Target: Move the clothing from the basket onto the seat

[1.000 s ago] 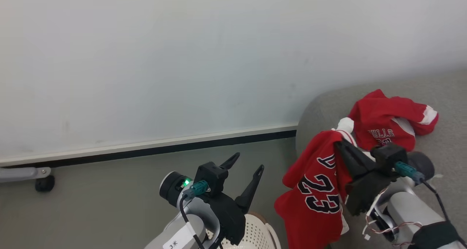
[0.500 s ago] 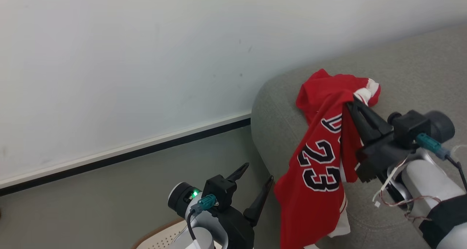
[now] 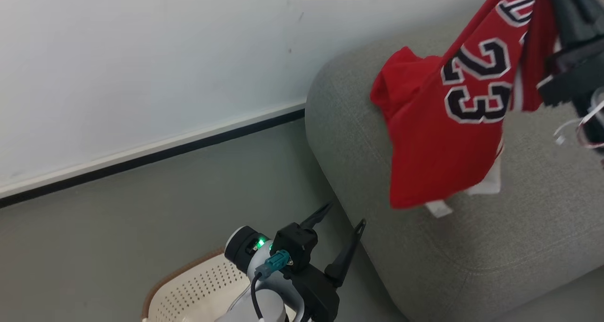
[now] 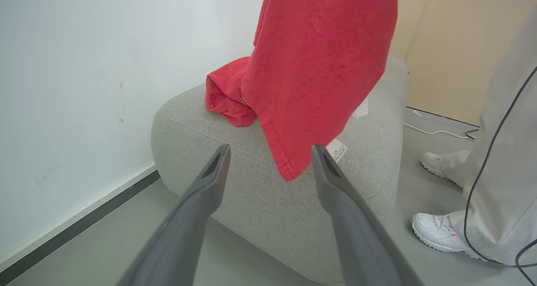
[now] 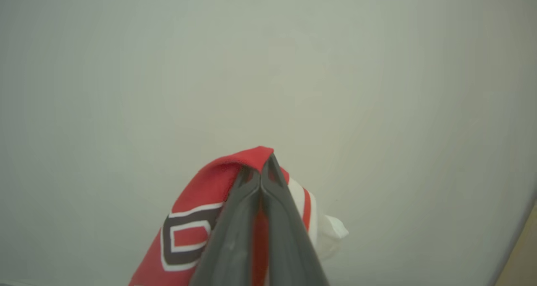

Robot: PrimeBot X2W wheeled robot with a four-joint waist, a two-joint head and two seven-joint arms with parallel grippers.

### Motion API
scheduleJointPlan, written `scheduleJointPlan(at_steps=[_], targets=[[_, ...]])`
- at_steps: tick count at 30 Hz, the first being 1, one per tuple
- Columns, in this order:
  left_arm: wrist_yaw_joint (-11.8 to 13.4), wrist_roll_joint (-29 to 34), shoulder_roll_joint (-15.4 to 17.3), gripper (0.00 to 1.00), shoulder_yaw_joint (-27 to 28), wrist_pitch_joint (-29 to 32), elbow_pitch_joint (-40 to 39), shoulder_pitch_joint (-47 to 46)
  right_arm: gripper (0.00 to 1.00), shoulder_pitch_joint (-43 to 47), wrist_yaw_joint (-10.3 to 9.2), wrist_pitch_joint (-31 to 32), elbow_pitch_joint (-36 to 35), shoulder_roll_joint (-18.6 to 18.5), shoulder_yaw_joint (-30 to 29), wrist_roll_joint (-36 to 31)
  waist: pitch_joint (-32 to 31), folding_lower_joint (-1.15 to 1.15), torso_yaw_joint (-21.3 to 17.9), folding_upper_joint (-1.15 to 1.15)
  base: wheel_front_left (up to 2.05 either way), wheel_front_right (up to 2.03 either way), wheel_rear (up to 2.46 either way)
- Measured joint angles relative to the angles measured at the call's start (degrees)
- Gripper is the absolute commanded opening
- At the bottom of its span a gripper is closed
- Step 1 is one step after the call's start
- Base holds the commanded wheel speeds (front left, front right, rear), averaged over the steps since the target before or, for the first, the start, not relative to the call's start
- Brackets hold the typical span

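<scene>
1. Aloft: red jersey (image 3: pixel 439 138) numbered 23, hanging over the grey sofa (image 3: pixel 424 265) from its upper fold.
2. Pinching that fold between pressed-together jaws: right gripper (image 5: pixel 262 168).
3. Behind it, crumpled on the sofa's end: second red jersey (image 4: pixel 226 97).
4. Lower down, beside the sofa's rounded corner: left gripper (image 3: pixel 343 216), jaws spread, holding nothing.
5. Beneath that arm, on the floor: cream basket (image 3: pixel 198 284) with brown rim.
6. Past the sofa: a person's white shoes (image 4: pixel 438 233).

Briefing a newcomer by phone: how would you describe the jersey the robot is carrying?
Find the grey sofa against the white wall. Above it, a red jersey hangs from the right gripper. Unlike the crumpled jersey lying on the sofa, it dangles, showing 23.
</scene>
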Motion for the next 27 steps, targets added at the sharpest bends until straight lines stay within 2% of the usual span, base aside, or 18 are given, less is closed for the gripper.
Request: scheduleJointPlan(at_steps=[6,9,14,22,27], targets=[[0.5,1.9,1.6,1.0,0.2,-0.3,-1.7,-1.1,0.0,-9.3,0.38,2.1,3.1,-3.2,-3.4,0.2,4.1,0.0,1.7,0.0,0.0,0.0,0.0],[1.0,2.3,2.8,1.0,0.5,-0.3,-2.5,-1.8,0.0,-13.1,0.54,3.3,5.7,-3.8,-6.1,2.7,6.2,0.0,2.8,0.0,0.0,0.0,0.0],[1.5,3.5,4.2,1.0,0.7,-0.2,-4.7,-3.6,0.0,-18.9,0.54,4.8,10.8,-7.5,-9.2,3.2,10.6,0.01,4.8,0.01,0.0,0.0,0.0],[2.3,5.7,6.6,1.0,1.5,0.9,-7.9,-6.6,0.0,-21.6,0.58,5.3,16.7,-7.2,-9.8,4.4,16.8,0.01,6.5,0.01,0.0,0.0,0.0],[2.4,6.6,7.4,1.0,2.1,1.9,-10.2,-8.3,0.0,-20.8,-0.25,5.1,20.8,-6.2,-10.9,5.7,20.8,0.0,6.9,0.01,0.0,0.0,0.0]])
